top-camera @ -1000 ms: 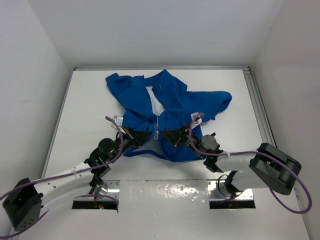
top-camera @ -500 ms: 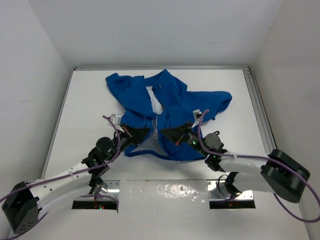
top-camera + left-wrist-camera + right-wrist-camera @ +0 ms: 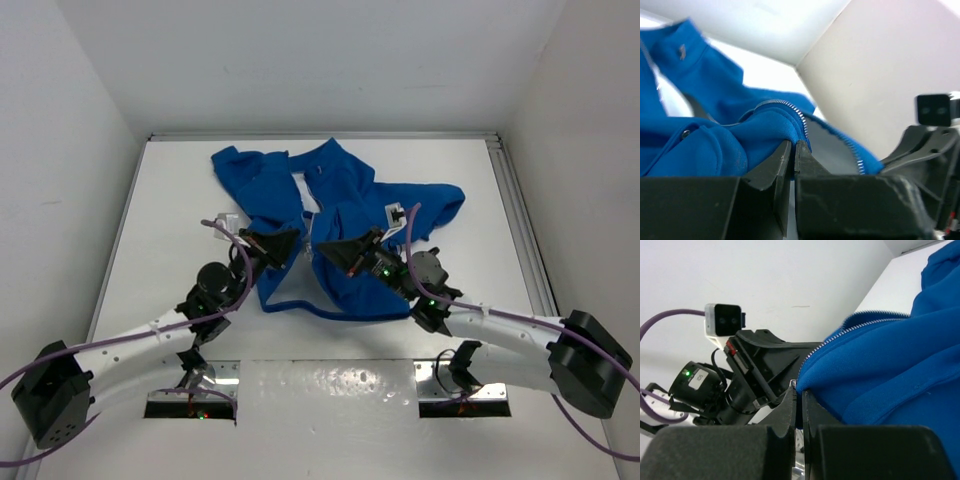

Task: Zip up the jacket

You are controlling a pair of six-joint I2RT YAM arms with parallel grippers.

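Observation:
The blue jacket (image 3: 345, 205) lies crumpled in the middle of the white table, its lower front lifted. My left gripper (image 3: 292, 241) is shut on the left front edge of the jacket (image 3: 705, 145), right by the light zipper teeth (image 3: 790, 105). My right gripper (image 3: 324, 249) is shut on the other front edge of the jacket (image 3: 890, 375), just under its zipper teeth (image 3: 840, 335). The two grippers face each other a short gap apart, with the open zipper line between them. No zipper slider shows clearly.
White walls close in the table on three sides. A metal rail (image 3: 514, 200) runs along the right edge. A shiny strip (image 3: 330, 382) lies between the arm bases. The left arm's wrist camera (image 3: 722, 320) stands close in front of my right gripper.
Both grippers have moved away from the bases and upward, each keeping its hold. The jacket's lower front has been drawn up and bunched with them.

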